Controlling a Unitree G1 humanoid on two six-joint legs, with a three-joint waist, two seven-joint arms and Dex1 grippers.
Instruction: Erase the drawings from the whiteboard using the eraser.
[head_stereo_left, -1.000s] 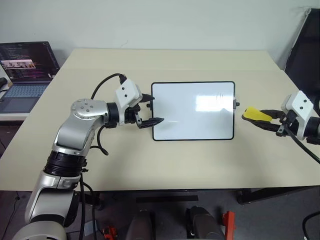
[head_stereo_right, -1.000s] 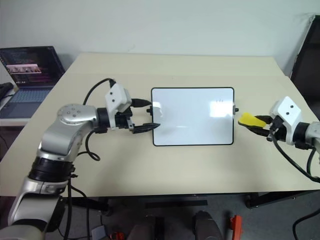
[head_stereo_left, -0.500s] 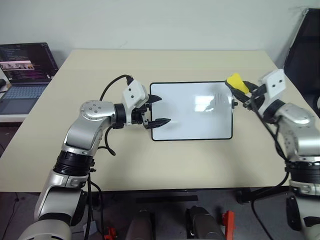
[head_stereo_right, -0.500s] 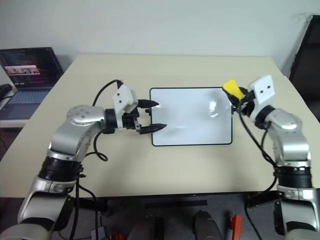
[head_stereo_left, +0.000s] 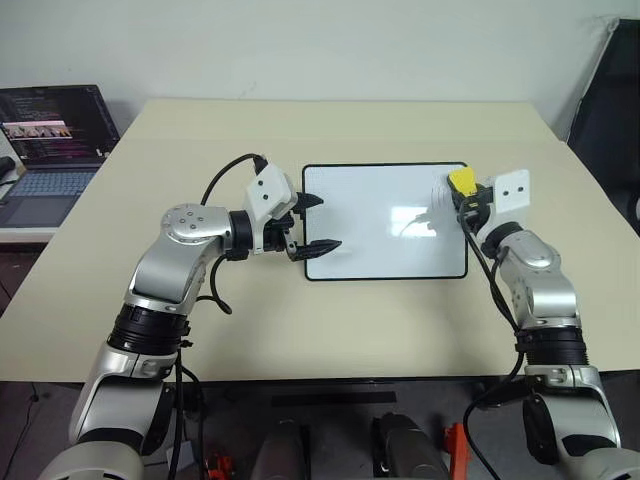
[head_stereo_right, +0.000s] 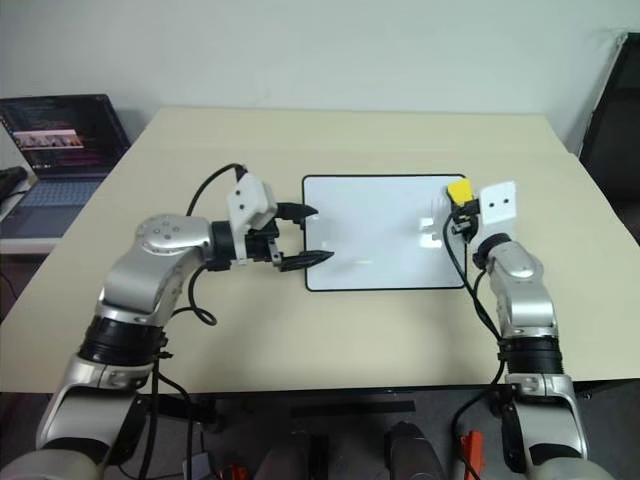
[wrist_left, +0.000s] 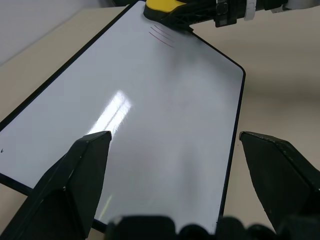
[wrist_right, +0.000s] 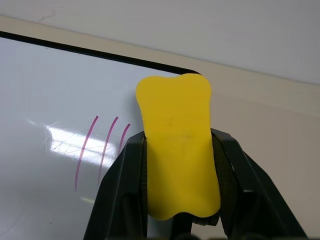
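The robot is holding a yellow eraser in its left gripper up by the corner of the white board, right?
Not quite. The yellow block eraser is in the right gripper, not the left, as the right wrist view shows. It is indeed by the corner of the glossy white black-framed whiteboard.

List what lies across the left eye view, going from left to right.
laptop → left gripper → whiteboard → drawings → eraser held in the right gripper

Beige table (head_stereo_left: 350, 320), white wall (head_stereo_left: 330, 45)
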